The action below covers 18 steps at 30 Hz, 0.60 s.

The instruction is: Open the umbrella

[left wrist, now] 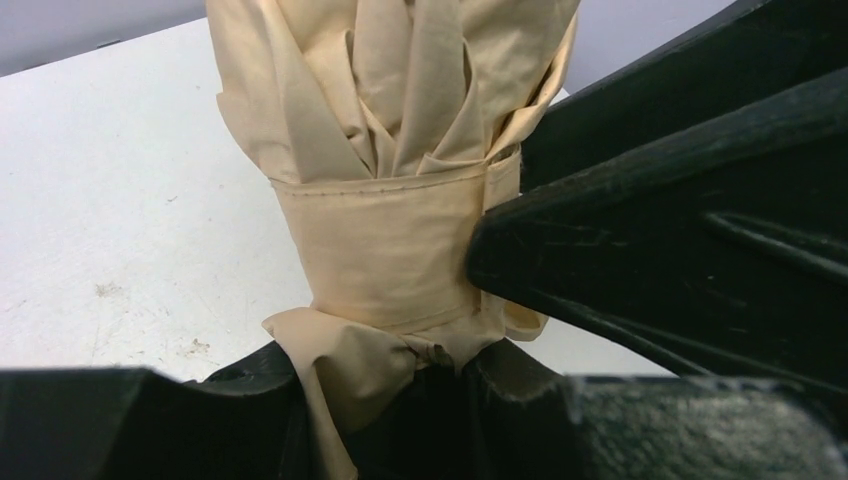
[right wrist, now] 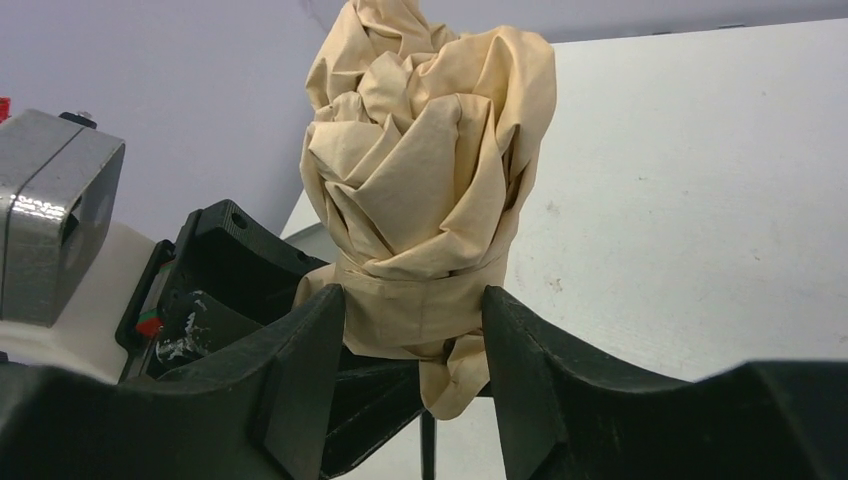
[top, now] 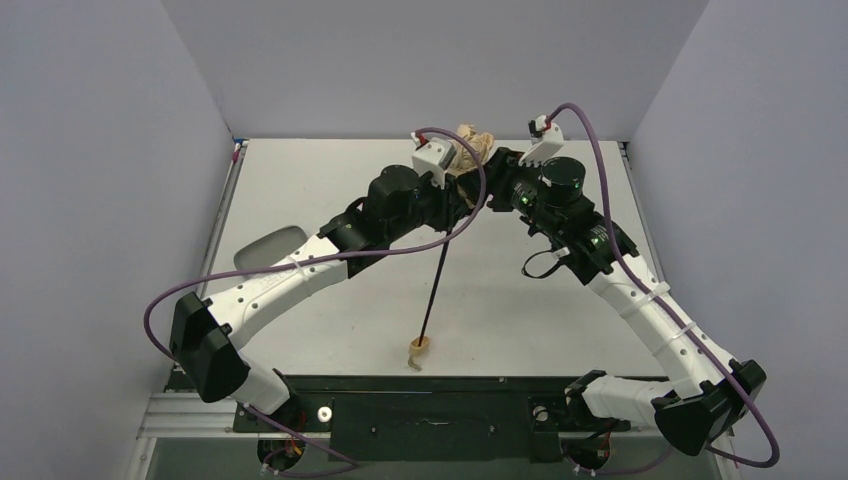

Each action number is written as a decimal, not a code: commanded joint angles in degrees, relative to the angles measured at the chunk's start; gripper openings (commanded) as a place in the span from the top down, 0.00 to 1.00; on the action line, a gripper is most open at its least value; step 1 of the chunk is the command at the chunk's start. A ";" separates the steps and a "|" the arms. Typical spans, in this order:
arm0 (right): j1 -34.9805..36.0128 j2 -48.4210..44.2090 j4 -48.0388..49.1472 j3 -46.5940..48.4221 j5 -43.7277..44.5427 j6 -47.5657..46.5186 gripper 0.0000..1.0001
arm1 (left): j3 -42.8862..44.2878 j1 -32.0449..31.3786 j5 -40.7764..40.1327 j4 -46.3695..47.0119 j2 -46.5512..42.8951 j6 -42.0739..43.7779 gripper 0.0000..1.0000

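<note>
"Where have you got the umbrella (right wrist: 430, 170)?"

"Far middle of the table (top: 300, 180), folded canopy uppermost. My right pincer (right wrist: 415, 320) is part open around it, one finger on either side, right on the strap (left wrist: 385, 240) that binds the cloth. My left pincer (left wrist: 400, 405) is closed just beneath the strap on the loose tail of cloth, as far as its own camera shows."

"Which way does it run?"

"Its long axis comes from the bundle back toward my bases. The thin shaft (top: 436, 285) slants down to the small handle (top: 418, 349), which sits close to the near edge, a little left of centre. So both pincers crowd the canopy end, and the handle is well apart from either — the left arm is the nearer, I'd say."

"And for opening it?"

"The strap looks fastened, so I judge it must come off first — then one arm holds the handle end while the other pushes along that axis."
</note>
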 commanded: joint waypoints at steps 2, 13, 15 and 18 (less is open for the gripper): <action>0.42 0.32 4.33 0.00 -0.65 1.10 0.51 | 3.52 -0.57 -0.47 6.19 -1.78 1.40 1.00; -0.75 -1.10 2.91 -1.95 -3.89 -2.19 0.89 | 1.68 0.61 0.84 6.18 -3.58 0.94 1.00; -1.01 -1.49 2.88 -2.47 -4.43 -2.60 1.00 | 1.13 1.01 1.52 6.19 -4.04 0.71 1.00; -1.80 -2.11 2.64 -3.19 -5.85 -3.29 1.00 | 0.51 2.17 2.99 8.43 -4.55 -0.16 1.00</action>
